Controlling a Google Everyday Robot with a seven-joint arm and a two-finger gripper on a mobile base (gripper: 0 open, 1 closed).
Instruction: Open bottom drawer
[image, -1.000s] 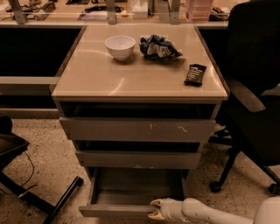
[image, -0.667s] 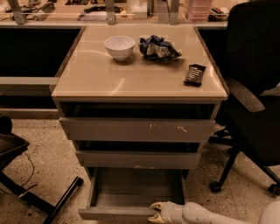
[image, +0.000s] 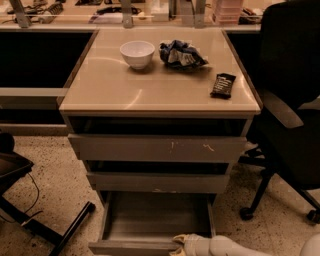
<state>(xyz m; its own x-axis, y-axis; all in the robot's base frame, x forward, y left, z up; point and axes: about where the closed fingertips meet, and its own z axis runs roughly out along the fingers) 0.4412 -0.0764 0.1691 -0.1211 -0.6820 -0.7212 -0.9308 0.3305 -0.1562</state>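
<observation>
The bottom drawer (image: 150, 220) of the grey cabinet is pulled out toward me. Its shallow grey box interior shows, and its flat front (image: 130, 247) lies at the bottom edge of the view. My gripper (image: 181, 243), cream-coloured, sits at the top edge of that front, right of its middle, with the arm coming in from the lower right. The mid-sized drawer front (image: 157, 182) and the widest front with white scratches (image: 157, 148) stand above it, each slightly out.
The cabinet top (image: 150, 85) holds a white bowl (image: 137, 53), a crumpled blue bag (image: 181, 54) and a dark snack bar (image: 223, 85). A black office chair (image: 290, 115) stands close on the right. A black chair base (image: 35, 220) and cable lie on the floor at left.
The drawer front and my gripper have come a little further toward me and down in the view, showing slightly more of the drawer's interior.
</observation>
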